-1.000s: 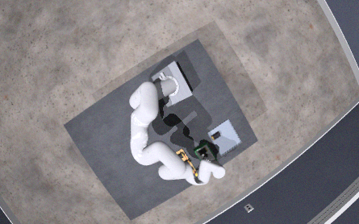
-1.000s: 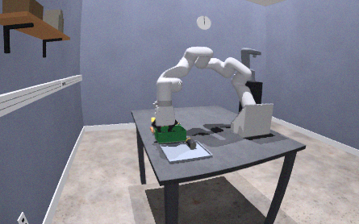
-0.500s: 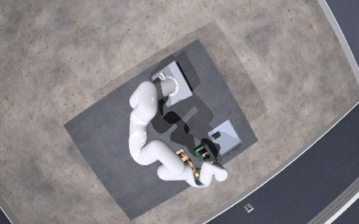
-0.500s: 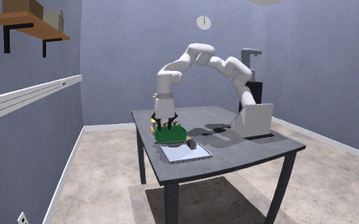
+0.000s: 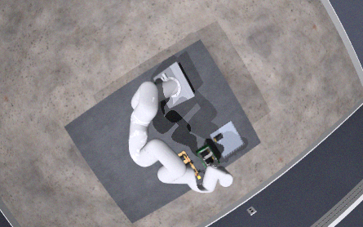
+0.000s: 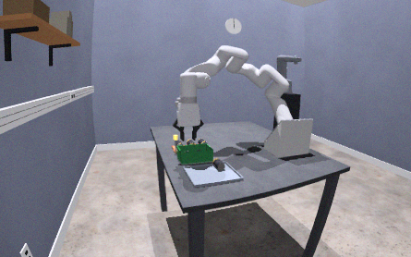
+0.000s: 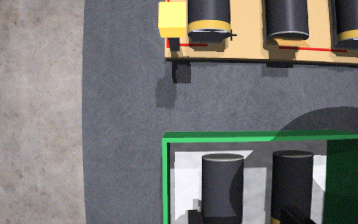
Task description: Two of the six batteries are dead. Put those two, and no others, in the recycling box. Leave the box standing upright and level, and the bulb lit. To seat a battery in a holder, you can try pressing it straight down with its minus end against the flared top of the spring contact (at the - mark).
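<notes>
Fingers (image 6: 187,135) half spread and empty above the batteries in the green recycling box, we should rise straight up before travelling, leaving the two batteries undisturbed.

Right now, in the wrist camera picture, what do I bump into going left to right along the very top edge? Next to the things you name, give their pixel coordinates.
Speckled floor (image 7: 30,100) → dark table top (image 7: 125,100) → yellow block → battery with a gold band (image 7: 209,12) → battery in the middle (image 7: 287,17) → another gold-banded battery (image 7: 356,17)

Two batteries (image 7: 222,185) (image 7: 292,182) inside the box (image 7: 265,137) (image 6: 196,154) (image 5: 201,152).
</notes>
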Tool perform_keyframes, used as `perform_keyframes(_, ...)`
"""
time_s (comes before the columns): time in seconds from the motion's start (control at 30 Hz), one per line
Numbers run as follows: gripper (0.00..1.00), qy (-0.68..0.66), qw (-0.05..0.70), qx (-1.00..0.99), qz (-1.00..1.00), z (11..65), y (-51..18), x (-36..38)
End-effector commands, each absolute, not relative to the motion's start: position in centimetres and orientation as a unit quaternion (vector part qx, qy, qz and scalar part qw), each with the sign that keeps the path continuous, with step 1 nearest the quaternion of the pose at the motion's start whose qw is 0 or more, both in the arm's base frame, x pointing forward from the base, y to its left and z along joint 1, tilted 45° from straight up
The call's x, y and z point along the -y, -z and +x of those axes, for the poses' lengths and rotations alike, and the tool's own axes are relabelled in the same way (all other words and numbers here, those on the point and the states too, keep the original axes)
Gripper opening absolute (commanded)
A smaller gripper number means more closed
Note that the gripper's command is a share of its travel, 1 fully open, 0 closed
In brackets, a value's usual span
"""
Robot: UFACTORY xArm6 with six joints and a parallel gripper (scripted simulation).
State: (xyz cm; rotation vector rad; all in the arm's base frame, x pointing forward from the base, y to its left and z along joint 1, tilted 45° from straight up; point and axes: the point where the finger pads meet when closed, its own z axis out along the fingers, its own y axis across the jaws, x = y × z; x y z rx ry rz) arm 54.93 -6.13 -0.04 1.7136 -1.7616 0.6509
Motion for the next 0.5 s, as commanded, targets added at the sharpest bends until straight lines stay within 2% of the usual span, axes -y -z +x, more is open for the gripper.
perform_keyframes(0.0,0.51,-0.246,0.294,0.662,0.644,55.1,-0.3,5.9)
perform_keyframes(0.47,0.51,-0.246,0.294,0.662,0.644,55.3,-2.9,3.2)
